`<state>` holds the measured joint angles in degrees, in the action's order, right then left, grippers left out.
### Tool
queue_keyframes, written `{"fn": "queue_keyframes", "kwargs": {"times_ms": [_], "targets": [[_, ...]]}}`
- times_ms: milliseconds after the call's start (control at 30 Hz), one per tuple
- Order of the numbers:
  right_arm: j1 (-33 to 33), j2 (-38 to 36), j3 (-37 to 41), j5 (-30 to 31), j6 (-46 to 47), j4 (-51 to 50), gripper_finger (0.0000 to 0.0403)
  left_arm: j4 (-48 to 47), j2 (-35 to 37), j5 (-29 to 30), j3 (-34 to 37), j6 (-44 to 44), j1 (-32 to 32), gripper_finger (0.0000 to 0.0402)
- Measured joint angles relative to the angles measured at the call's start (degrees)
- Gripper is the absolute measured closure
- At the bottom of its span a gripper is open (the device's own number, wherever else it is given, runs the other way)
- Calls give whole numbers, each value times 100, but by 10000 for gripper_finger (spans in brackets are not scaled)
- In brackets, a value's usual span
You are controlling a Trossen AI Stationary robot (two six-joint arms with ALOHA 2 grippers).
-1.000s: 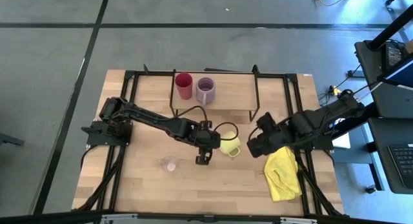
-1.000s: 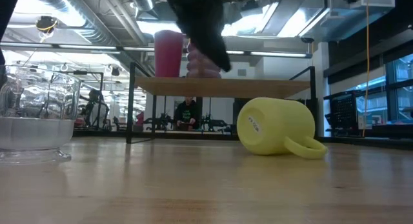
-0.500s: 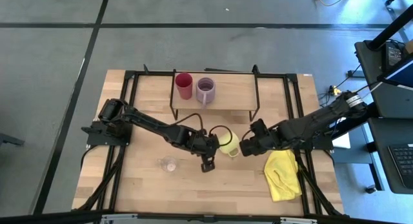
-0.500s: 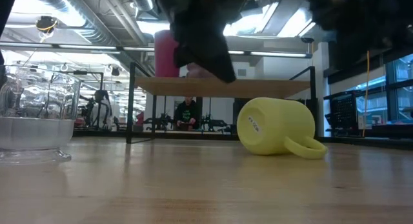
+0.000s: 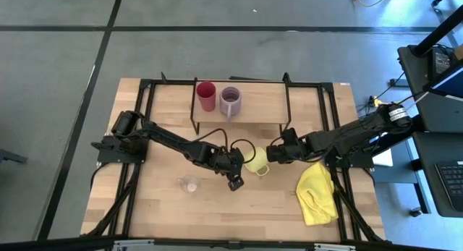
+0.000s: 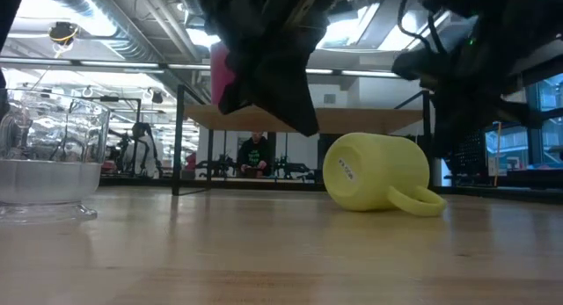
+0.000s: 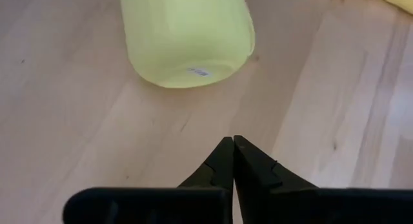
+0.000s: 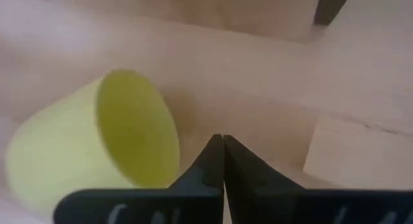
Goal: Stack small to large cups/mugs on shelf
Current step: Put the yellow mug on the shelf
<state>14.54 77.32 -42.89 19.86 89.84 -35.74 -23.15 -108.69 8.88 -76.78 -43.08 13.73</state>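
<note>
Both arms crowd in on the pale yellow-green handled mug (image 5: 255, 161), which lies tipped on its side on the light wooden table (image 5: 145, 207), just in front of the low light-wood shelf on its thin black wire frame (image 5: 264, 100). The left gripper (image 5: 234, 183) sits just beside the mug's flat base, its fingers (image 7: 222, 161) pinched together on nothing, tips aimed at the base with its little label. The right gripper (image 5: 273, 152) noses up to the mug's open mouth from the other side, and its fingers (image 8: 216, 156) are pressed tight together too, empty.

So the step in hand looks like getting this fallen mug up and ready to carry. My guess: one gripper steadies or nudges while the other must spread its fingers and take the rim or the handle, which points toward the table's front edge.

Up on the shelf, the red plastic cup (image 5: 205, 95) and the lilac handled mug (image 5: 230, 100) stand upright side by side. The tiny clear glass (image 5: 190, 184) waits on the table, near the left gripper. The mug itself is smooth, matte, tapered, its hollow facing the right arm. A crumpled yellow cloth (image 5: 317, 194) lies off to the right.
</note>
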Motion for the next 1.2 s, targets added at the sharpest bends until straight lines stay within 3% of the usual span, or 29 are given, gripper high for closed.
{"fn": "queue_keyframes", "kwargs": {"times_ms": [233, 600, 967, 1200], "targets": [[-166, 4, 386, 80, -119, 1221, 402, 360, -196, -28, -6, -45, -6, 395], [-181, 107, 389, 52, -468, 1398, 402, 464, -290, -34, 6, -50, -20, 400], [-205, 291, 378, -52, -775, 2326, 402, 486, -290, 9, 5, -29, -76, 397], [-205, 291, -133, -116, -1315, 2412, 402, 478, -290, 92, 5, -27, -76, 401]]}}
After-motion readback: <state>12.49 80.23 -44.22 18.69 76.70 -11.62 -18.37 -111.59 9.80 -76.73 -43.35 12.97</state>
